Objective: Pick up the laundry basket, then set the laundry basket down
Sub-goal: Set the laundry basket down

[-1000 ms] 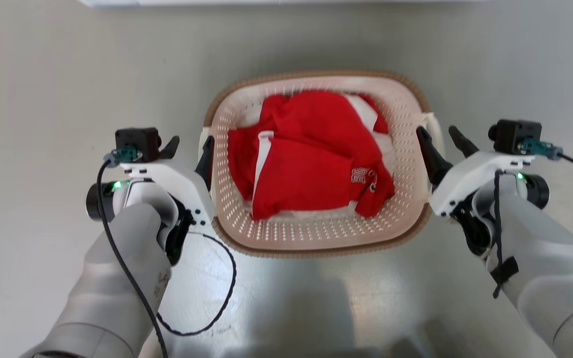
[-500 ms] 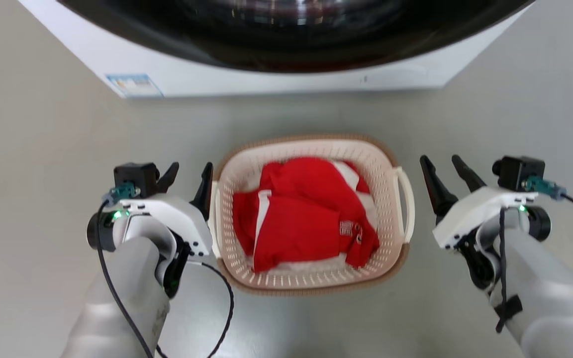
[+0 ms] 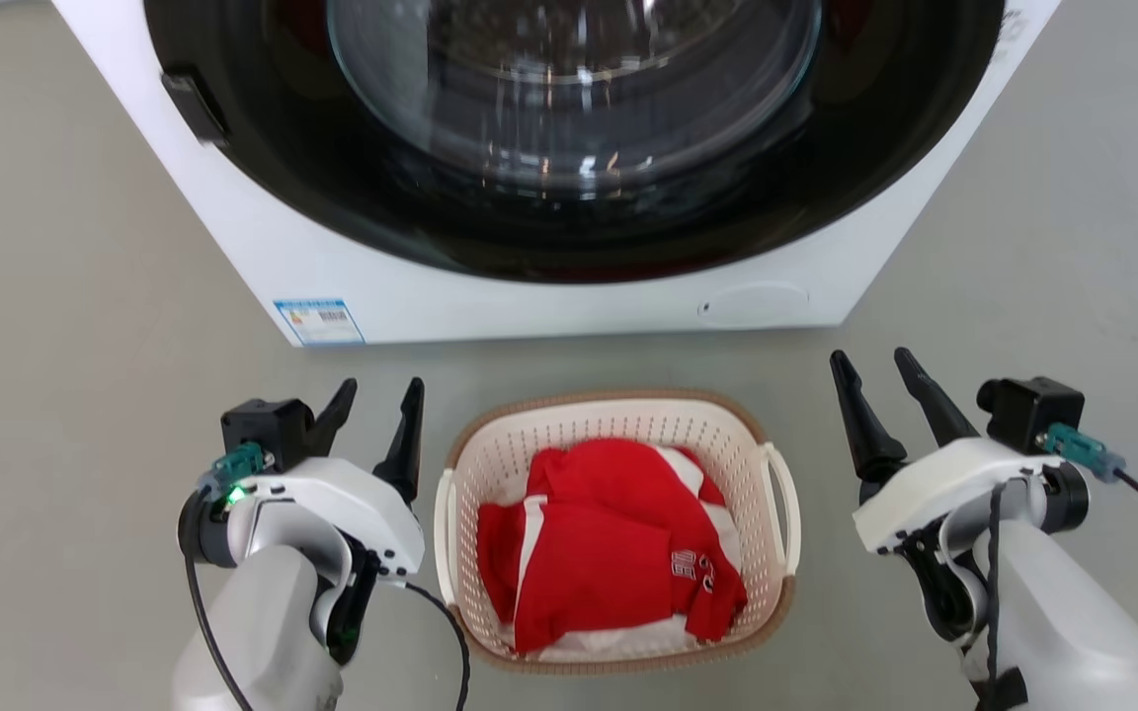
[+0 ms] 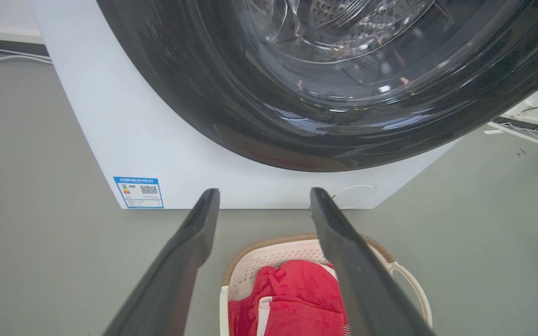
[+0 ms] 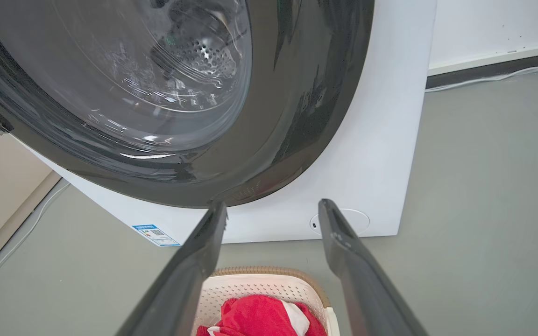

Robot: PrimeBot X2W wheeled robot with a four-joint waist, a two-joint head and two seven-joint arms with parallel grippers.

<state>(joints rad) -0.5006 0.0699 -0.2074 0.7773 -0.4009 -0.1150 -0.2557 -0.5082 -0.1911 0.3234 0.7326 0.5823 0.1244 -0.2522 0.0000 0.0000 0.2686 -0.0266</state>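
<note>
The laundry basket [image 3: 618,401], cream-white with a brown rim, sits on the grey floor in front of the washing machine. It holds red and white clothes [image 3: 609,553]. My left gripper [image 3: 381,387] stands open beside the basket's left handle [image 3: 443,513], not touching it. My right gripper [image 3: 868,357] is open too, a short gap to the right of the right handle [image 3: 788,504]. In the left wrist view the left gripper [image 4: 264,191] is held to the left of the basket [image 4: 269,261]. The right wrist view has the right gripper [image 5: 272,204] to the right of the basket.
A white washing machine [image 3: 529,306] with a large dark round door [image 3: 569,118] stands close behind the basket. Grey floor lies to both sides. Cables and a wall base [image 5: 498,74] run behind the machine.
The head camera has risen, bringing the washing machine into view. Both open grippers have drawn away from the basket's handles, and the basket now lies lower between them.
</note>
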